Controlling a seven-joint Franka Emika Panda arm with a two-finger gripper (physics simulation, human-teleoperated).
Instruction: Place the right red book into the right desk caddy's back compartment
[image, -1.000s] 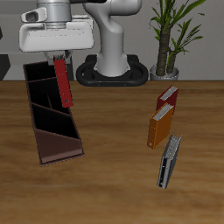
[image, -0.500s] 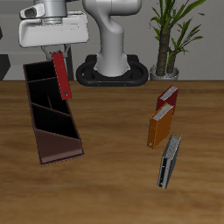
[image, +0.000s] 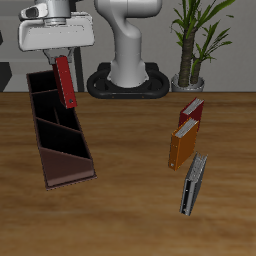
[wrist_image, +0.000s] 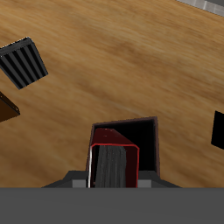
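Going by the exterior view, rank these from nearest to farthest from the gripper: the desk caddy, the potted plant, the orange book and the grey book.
1. The right desk caddy, right beneath the gripper, which holds the right red book.
2. The potted plant, across the table's back.
3. The orange book, mid-table on the plant's side.
4. The grey book, nearest the table's front edge.

Books: four. One bright red book in end effector; three well apart from it on surface: darker red book, orange book, grey book. Desk caddies: one, three sections, beneath end effector. Potted plants: one. End effectors: one.
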